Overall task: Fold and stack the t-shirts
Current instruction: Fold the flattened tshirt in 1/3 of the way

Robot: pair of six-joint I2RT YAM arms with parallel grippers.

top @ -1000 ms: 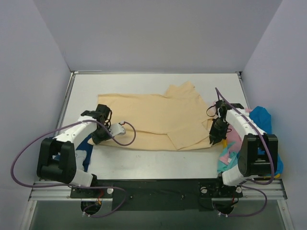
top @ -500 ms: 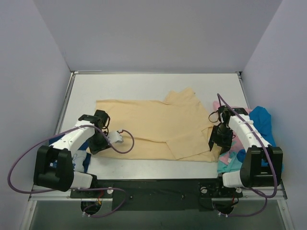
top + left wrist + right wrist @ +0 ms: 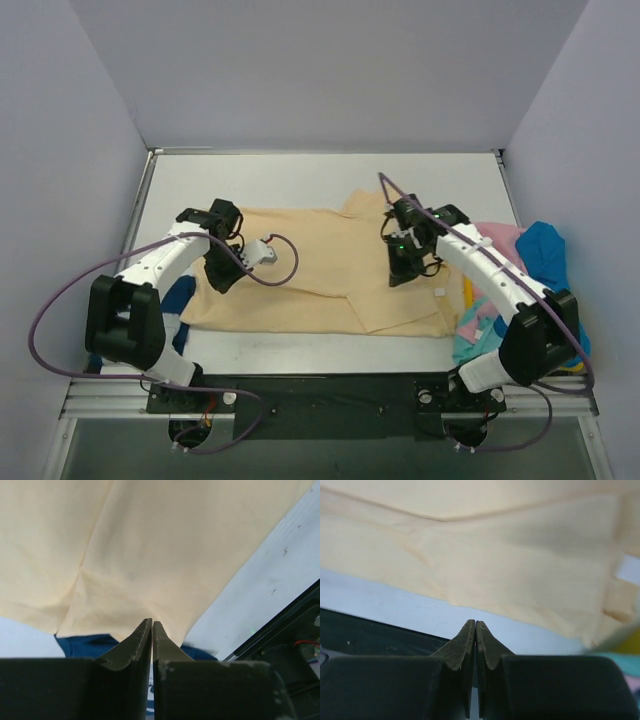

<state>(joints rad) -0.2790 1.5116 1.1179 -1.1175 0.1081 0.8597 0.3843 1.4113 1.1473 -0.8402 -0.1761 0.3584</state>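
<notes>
Hovering over the left edge of the tan soft-cloth t-shirt [image 3: 320, 268], the left gripper [image 3: 151, 623] is closed on nothing; the right gripper [image 3: 476, 624] is closed, empty, above it. Spread across the white table [image 3: 300, 180], the shirt should be light and limp: hems and corners likely grip best.
</notes>
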